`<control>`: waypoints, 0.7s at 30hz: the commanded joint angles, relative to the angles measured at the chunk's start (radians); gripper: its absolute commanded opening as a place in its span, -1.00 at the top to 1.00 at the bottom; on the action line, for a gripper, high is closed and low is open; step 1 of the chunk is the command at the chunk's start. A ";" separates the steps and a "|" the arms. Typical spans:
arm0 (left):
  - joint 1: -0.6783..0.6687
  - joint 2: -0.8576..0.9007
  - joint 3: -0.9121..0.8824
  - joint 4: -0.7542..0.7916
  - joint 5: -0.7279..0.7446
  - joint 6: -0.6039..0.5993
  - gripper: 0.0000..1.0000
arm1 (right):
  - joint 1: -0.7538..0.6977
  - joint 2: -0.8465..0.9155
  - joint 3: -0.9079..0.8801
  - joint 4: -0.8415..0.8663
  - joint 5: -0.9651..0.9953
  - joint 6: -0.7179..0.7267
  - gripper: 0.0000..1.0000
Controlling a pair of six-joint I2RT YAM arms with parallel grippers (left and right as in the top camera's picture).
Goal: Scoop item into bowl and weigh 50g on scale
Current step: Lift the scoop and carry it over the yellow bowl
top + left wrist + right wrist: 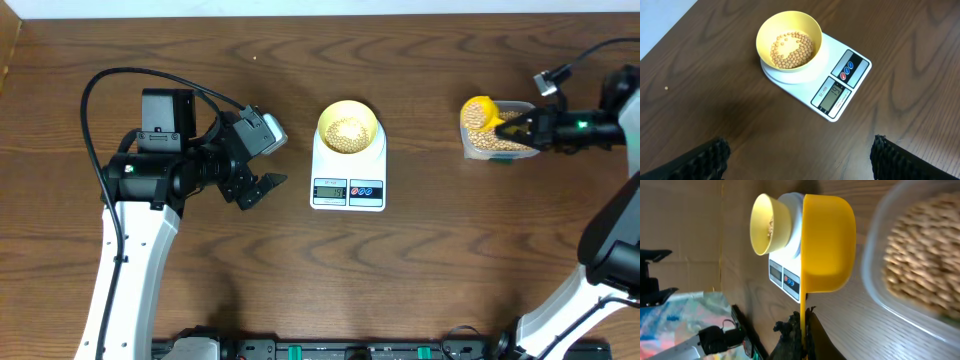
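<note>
Soybeans [791, 50] thinly covering the bottom of the yellow bowl [812, 27] on the white scale [840, 92], ahead of the spread, empty left gripper [800, 167], more filling the clear tub [515, 104] beside the right gripper [804, 325], pinching the handle of the yellow scoop [827, 240]

Clear tub [874, 275], yellow scoop [827, 240], wooden table [420, 280]

Beneath me lay dark brown wood-grain tabletop [450, 270]. Beyond its far edge showed pale white surface [300, 6]. Light was even, soft sheen on grain.
</note>
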 commanded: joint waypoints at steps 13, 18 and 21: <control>0.004 0.008 -0.007 -0.002 0.013 -0.010 -0.84 | 0.275 -0.010 0.003 0.142 -0.126 0.120 0.98; 0.004 0.008 -0.007 -0.002 0.013 -0.010 -0.84 | 0.334 -0.010 0.003 0.188 -0.126 0.206 0.98; 0.004 0.008 -0.007 -0.002 0.013 -0.010 -0.84 | 0.367 -0.010 0.003 0.253 -0.133 0.274 0.98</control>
